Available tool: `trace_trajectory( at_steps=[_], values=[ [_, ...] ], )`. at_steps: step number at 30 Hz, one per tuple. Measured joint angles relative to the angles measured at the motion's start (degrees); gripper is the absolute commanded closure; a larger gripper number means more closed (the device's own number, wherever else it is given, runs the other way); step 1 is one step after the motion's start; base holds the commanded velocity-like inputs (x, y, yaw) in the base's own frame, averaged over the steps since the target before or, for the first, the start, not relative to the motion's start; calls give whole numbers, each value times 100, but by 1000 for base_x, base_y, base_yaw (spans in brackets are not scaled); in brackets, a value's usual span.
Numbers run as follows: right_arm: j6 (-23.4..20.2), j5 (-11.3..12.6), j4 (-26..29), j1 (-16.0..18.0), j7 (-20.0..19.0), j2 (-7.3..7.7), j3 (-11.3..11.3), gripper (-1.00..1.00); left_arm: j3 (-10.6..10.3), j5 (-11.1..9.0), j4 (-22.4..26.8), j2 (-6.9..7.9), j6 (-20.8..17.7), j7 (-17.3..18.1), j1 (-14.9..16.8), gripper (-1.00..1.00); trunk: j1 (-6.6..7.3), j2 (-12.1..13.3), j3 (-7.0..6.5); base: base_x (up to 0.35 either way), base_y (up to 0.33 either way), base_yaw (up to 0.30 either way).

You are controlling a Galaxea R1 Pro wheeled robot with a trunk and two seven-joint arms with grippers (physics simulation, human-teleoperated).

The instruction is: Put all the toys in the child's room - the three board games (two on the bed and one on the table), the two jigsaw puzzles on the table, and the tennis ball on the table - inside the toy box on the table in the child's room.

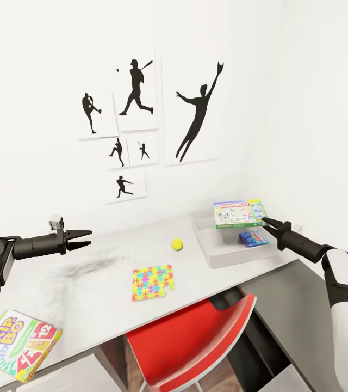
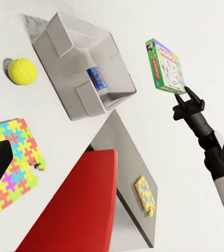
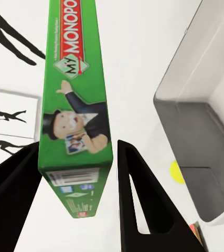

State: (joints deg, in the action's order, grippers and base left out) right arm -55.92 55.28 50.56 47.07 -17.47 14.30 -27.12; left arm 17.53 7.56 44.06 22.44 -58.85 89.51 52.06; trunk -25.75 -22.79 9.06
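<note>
Skip-Bo game: nearest, at the desk's near left corner, lid reading "SKIP-BO" with a "12" card.
Red chair: tucked under the desk front.
Jigsaw puzzle: flat at mid-desk, bright interlocking pieces; the left wrist view shows a second jigsaw lying lower down beside the desk.
Left hand: hovers over the desk's left part, fingers apart, carrying nothing.
Tennis ball: on the desk between puzzle and toy box.
Toy box: grey, open, at the desk's right end; a small blue box already lies inside.
Right hand: clamped on the corner of the Monopoly box, held roughly level above the toy box.
Doing it well: I judge the box should be centred over the opening, lowered clear of the rim and blue box, then released.
Writing: "MY MONOPOLY" on the green edge, seen from the right wrist.
Wall: baseball silhouette prints.
</note>
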Motion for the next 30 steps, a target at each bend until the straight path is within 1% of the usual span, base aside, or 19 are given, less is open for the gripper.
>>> trace_trajectory(
  at_steps=[2, 4, 5, 7, 8, 10, 15, 20, 30],
  values=[
    [-22, -12, -32, 7, 130, 3, 1, 100, -4, 1, -1, 0, 2, 0, 0, -100, 0, 0, 0, 2, 2, 0],
    [-36, -74, -78, 15, 627, 6, -4, 100, -3, 1, -2, 0, 2, 0, 0, -100, 0, 1, 0, 1, 0, 0],
    [-51, -25, -85, 30, 853, 6, -8, 100, -2, 1, -4, 0, 2, 0, 0, -100, 0, 0, 0, 0, 0, 0],
    [-66, 35, -93, 58, 1162, 13, -18, 100, -1, 1, -2, 0, 3, 0, 0, -100, 0, 0, 0, 0, 0, 0],
    [-69, 30, -95, 64, 1221, 18, -16, 100, -1, 1, -2, 0, 3, 0, 0, -100, 0, 0, 0, 0, 0, 0],
    [-77, 75, -97, 74, 1280, 24, -15, 100, -1, 1, -2, 0, 3, 0, 0, -100, 0, 0, 0, 0, 0, 0],
    [-77, 65, -88, 87, 1325, 22, -14, 100, 0, 1, -1, 0, 3, 0, 0, -100, 0, 0, 0, 0, 0, 0],
    [-74, 62, -74, 133, 1340, -23, -8, 100, 0, 1, -2, 0, 3, 0, 0, -100, 0, 0, 0, 3, 0, 0],
    [-81, 56, -72, 163, 1341, -39, -5, 100, -4, 1, -4, 0, 3, 0, 0, -100, 1, 0, 0, 111, 0, 0]
  ],
)
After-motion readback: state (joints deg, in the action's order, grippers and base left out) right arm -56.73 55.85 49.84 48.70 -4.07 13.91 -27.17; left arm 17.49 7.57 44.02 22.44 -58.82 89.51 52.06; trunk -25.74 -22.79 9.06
